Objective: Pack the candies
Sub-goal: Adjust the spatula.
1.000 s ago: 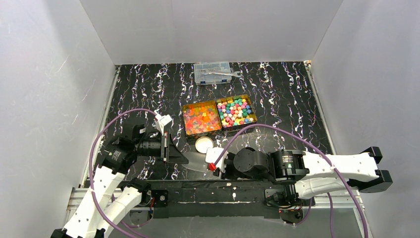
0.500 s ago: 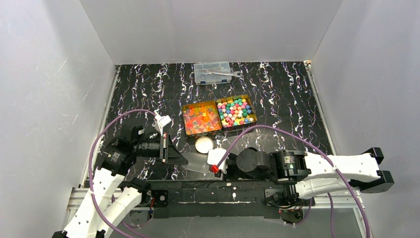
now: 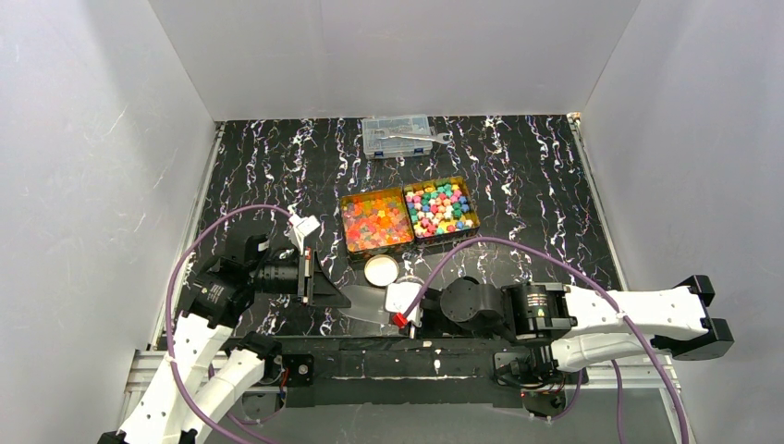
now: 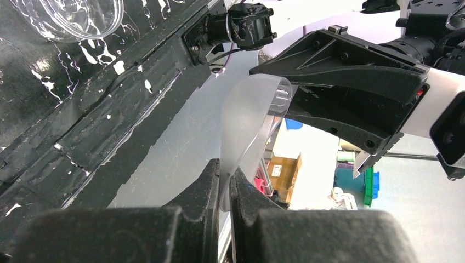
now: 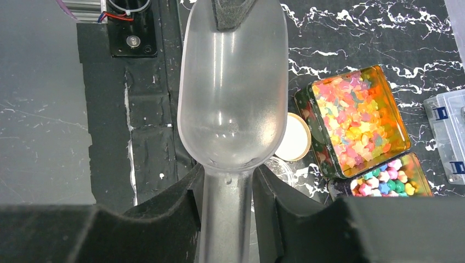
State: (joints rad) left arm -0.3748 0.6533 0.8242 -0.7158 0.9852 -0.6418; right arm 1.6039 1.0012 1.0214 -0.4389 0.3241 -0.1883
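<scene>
While both hands shared one clear scoop (image 5: 233,82), the count stood: two tins, one white disc (image 3: 381,269), one clear cup (image 4: 71,16), one compartment box (image 3: 393,139) with one wrench (image 3: 421,137) on top. The left hand (image 4: 226,171) was pinched fully closed on the scoop's lip. The right hand (image 5: 227,178) was partway closed, fingers (image 5: 175,205) against either side of the handle. The red/orange/yellow candies (image 3: 375,220) filled the left tin (image 5: 308,129), the pastel candies (image 3: 441,207) the right tin (image 3: 475,209), the tins touching at the middle of the surface (image 3: 536,185). Any lettering was too small to read.
</scene>
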